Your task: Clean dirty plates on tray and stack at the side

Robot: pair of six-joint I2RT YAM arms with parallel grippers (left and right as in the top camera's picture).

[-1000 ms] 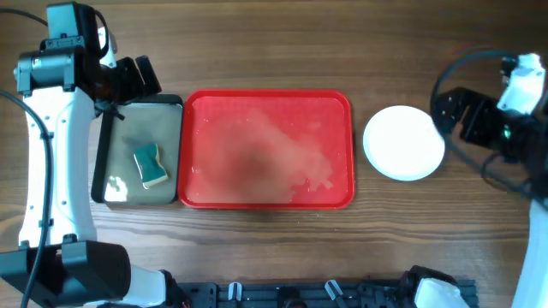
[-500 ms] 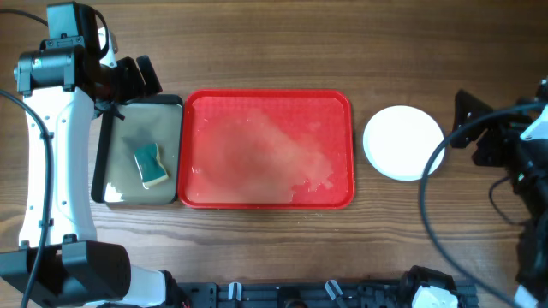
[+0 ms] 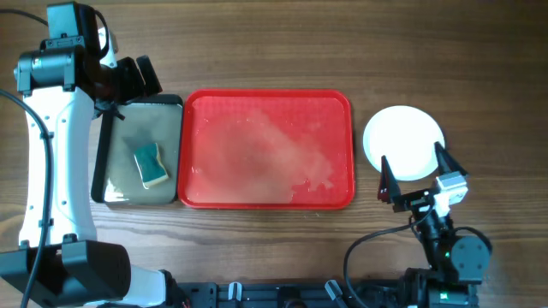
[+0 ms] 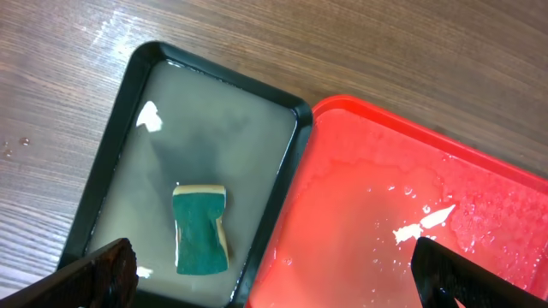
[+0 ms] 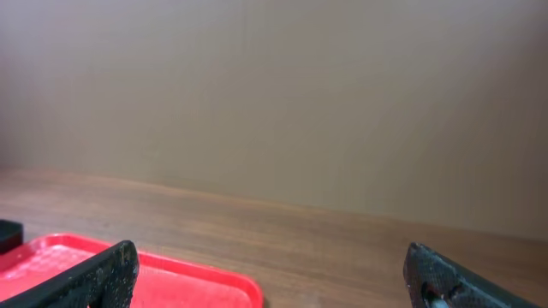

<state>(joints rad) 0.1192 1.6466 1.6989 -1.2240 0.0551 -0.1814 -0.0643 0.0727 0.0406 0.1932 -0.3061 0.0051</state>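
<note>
In the overhead view the red tray (image 3: 334,107) lies at the centre of the wooden table (image 3: 257,43), its floor smeared with a pale wet film (image 3: 291,158). Against its left edge sits a smaller black tray (image 3: 124,128) filled with cloudy water, with a green sponge (image 3: 151,164) lying in its lower half. A white plate (image 3: 404,128) rests on the table right of the red tray, apart from it; whether other plates lie under it cannot be told. The left gripper (image 3: 133,81) hangs at the upper left, just above the black tray's upper edge in the frame, and its wrist view shows its fingers (image 4: 94,275) spread wide. The right gripper (image 3: 413,161) is at the lower right, overlapping the plate's lower rim in the picture, its fingers (image 5: 90,281) also wide apart and holding nothing.
</note>
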